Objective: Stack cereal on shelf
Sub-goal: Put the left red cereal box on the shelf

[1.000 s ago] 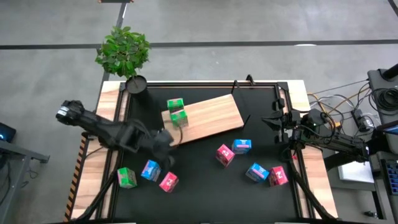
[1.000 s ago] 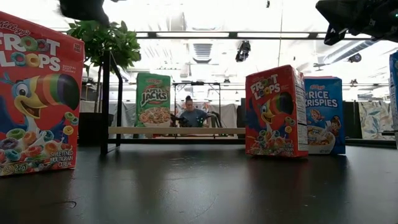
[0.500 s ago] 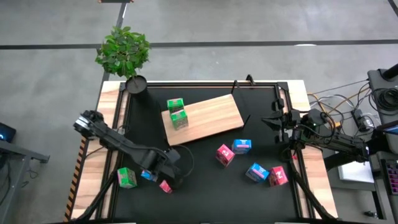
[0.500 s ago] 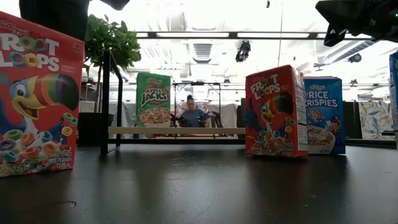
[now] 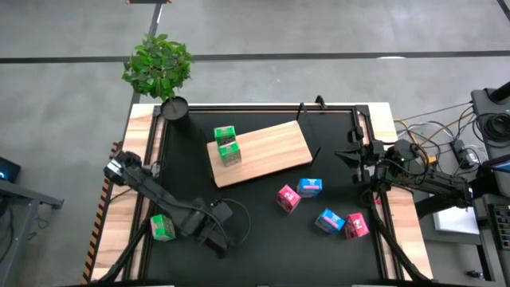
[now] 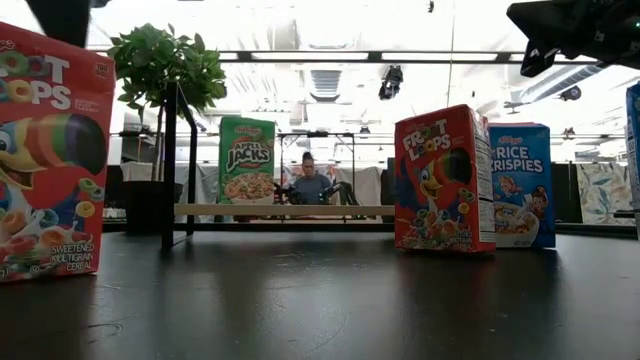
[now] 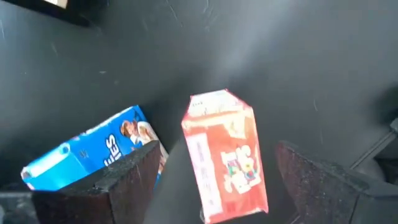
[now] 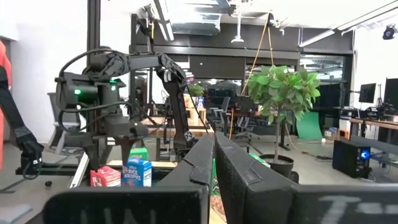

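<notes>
My left gripper (image 5: 217, 234) points down near the table's near left, open. Its fingers (image 7: 124, 180) stand on either side of an upright pink-red cereal box (image 7: 227, 155), with a gap on each side. This same box shows large at the left of the low view (image 6: 50, 165). A blue box (image 7: 87, 152) lies just outside one finger. A green box (image 5: 162, 227) stands to their left. Two green boxes (image 5: 227, 143) stand at the left end of the wooden shelf (image 5: 271, 147). My right gripper (image 5: 351, 154) waits shut at the right edge.
Two pink-red boxes (image 5: 288, 198) (image 5: 356, 226) and two blue boxes (image 5: 310, 186) (image 5: 328, 220) stand on the black mat at the near right. A potted plant (image 5: 159, 64) is at the far left corner. A person (image 6: 307, 182) sits in the room behind.
My left gripper has travelled from beside the shelf toward the table's near edge and down, tipping until it points at the mat, and now stands over the pink-red box. In the low view that box has shifted a little toward the left.
</notes>
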Tool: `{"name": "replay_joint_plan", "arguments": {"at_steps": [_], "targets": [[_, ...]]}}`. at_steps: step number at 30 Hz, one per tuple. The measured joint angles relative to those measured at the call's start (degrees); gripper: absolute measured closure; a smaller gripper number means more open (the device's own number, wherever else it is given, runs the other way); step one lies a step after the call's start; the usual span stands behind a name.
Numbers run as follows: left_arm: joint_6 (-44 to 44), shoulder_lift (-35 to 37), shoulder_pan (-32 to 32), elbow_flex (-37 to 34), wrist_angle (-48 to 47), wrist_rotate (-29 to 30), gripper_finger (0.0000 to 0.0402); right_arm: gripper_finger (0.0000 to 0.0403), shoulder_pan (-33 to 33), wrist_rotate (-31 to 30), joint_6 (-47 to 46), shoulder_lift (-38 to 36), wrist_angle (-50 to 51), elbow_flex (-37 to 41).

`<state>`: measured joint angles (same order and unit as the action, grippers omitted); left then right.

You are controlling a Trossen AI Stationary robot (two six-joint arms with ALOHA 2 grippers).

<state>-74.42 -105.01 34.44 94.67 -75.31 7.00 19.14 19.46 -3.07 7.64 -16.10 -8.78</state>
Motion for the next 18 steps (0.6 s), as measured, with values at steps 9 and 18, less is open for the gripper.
{"name": "replay_joint_plan", "arguments": {"at_steps": [9, 18], "targets": [[-0.32, 0.02, 0.73, -2.29, 0.24, 1.51, 0.0099, 0.0394, 0.00, 0.02, 0.00, 0.00, 0.85, 0.00], [-0.23, 0.16, 0.85, -3.65, 2.37, 1.55, 0.0099, 0.0394, 0.00, 0.02, 0.02, 0.00, 0.85, 0.00]]}}
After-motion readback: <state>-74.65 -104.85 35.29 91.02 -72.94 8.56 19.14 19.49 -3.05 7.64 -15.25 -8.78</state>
